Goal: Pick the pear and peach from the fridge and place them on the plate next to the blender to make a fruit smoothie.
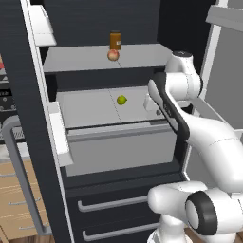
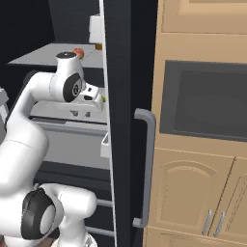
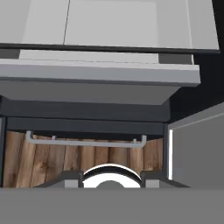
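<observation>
The tall black fridge (image 1: 33,118) stands open, its grey middle shelf (image 1: 90,109) bare around the small yellow-green pear (image 1: 122,99). The pinkish-orange peach (image 1: 113,55) sits on the upper shelf, clear of an orange-brown jar (image 1: 115,40) behind it. The white arm's gripper (image 1: 159,112) hangs at the shelf's right edge; I cannot tell how far its jaws are parted.

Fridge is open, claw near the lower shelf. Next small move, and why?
Probably swing the hand left toward the pear. It sits alone on the lower shelf of the fridge, left of the wrist, while the peach lies higher, by a jar. The hand view looks down past the shelf front, so the claw isn't aimed yet.
</observation>
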Robot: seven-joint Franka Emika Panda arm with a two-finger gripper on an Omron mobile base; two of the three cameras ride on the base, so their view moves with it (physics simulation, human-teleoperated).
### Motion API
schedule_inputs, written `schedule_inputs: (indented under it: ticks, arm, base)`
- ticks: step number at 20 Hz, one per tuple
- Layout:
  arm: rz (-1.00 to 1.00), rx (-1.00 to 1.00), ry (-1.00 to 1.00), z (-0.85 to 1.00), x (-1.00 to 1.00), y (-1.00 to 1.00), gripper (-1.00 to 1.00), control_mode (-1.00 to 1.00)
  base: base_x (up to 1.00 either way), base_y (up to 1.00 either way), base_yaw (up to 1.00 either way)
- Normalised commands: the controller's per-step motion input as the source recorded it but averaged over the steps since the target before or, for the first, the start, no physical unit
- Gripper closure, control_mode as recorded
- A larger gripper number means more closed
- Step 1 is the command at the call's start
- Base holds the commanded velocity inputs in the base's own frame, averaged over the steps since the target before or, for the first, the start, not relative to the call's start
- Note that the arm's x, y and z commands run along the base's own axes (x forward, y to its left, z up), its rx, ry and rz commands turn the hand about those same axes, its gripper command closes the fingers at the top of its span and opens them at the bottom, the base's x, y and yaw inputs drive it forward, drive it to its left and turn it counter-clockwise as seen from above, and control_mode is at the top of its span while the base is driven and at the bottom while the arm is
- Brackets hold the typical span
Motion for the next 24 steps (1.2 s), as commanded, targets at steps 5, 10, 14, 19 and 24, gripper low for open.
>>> schedule_inputs:
  ticks: [5,10,14,19,24]
  arm:
    - [0.00,0.05,-0.08,0.00,-0.25,0.16,-1.00,-1.00]
    - [0.00,0.01,-0.34,0.15,-0.72,0.18,-1.00,-1.00]
    - [0.00,0.00,-0.63,0.48,-0.79,0.13,-1.00,-1.00]
    - [-0.01,0.00,-0.49,0.88,-0.70,0.04,-1.00,-1.00]
    - [-0.01,0.01,-0.27,1.00,-0.47,0.09,-1.00,-1.00]
  base:
    - [0.00,0.00,0.00]
    - [0.00,0.00,0.00]
    - [0.00,0.00,0.00]
    - [0.00,0.00,0.00]
    - [0.00,0.00,0.00]
